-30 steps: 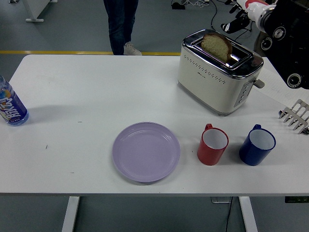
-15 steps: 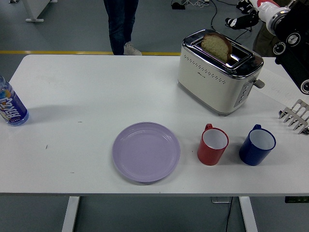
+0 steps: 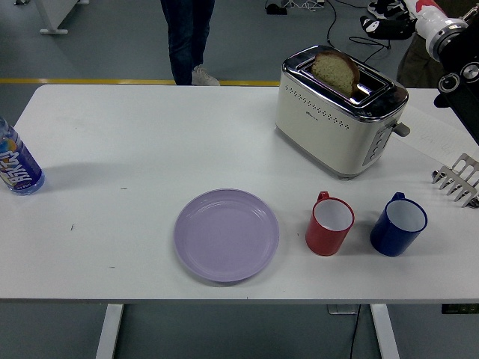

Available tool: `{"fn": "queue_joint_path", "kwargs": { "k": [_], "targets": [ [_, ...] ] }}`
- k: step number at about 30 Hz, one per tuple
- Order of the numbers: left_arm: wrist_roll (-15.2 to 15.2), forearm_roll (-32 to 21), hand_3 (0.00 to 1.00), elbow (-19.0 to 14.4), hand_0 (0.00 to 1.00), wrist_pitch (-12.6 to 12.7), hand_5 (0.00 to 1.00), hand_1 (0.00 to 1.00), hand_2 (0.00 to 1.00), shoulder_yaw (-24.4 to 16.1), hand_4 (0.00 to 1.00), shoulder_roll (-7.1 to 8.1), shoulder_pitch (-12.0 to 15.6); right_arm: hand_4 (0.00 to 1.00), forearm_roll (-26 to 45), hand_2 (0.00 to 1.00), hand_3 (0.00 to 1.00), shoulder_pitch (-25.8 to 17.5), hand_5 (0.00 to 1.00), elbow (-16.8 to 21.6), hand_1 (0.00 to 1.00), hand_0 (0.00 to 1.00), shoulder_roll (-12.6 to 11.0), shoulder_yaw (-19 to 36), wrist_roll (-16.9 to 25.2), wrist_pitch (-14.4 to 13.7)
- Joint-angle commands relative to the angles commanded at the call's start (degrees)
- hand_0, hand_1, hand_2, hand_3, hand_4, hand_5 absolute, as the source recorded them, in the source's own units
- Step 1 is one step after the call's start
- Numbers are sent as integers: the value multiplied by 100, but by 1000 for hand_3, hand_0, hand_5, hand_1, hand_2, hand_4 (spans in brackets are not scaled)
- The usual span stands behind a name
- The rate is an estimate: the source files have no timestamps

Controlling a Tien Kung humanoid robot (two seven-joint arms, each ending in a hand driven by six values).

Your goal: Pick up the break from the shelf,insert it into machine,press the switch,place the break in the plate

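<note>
A slice of brown bread (image 3: 335, 71) stands upright in the slot of the cream and chrome toaster (image 3: 329, 120), its upper half sticking out. The toaster's lever switch (image 3: 403, 129) juts from its right end. Nearer the front lies the lavender plate (image 3: 227, 235), with nothing on it. My right hand (image 3: 387, 22) hangs high at the top right, behind and to the right of the toaster, open and holding nothing. The white rack (image 3: 458, 179) at the right edge holds no bread. My left arm is out of view.
A red mug (image 3: 329, 224) and a blue mug (image 3: 398, 224) stand right of the plate. A blue-labelled bottle (image 3: 16, 161) sits at the left edge. A person's legs (image 3: 187, 37) stand beyond the table's far side.
My right arm has drawn back up and to the right, away from the toaster. The bread, toaster and plate have not moved.
</note>
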Motion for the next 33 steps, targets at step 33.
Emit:
{"fn": "queue_joint_path", "kwargs": {
  "k": [33],
  "targets": [
    [4, 68, 543, 0, 632, -16, 802, 489, 461, -61, 337, -31, 76, 579, 1356, 758, 820, -1141, 349, 924, 761, 810, -465, 579, 1137, -705]
  ]
}}
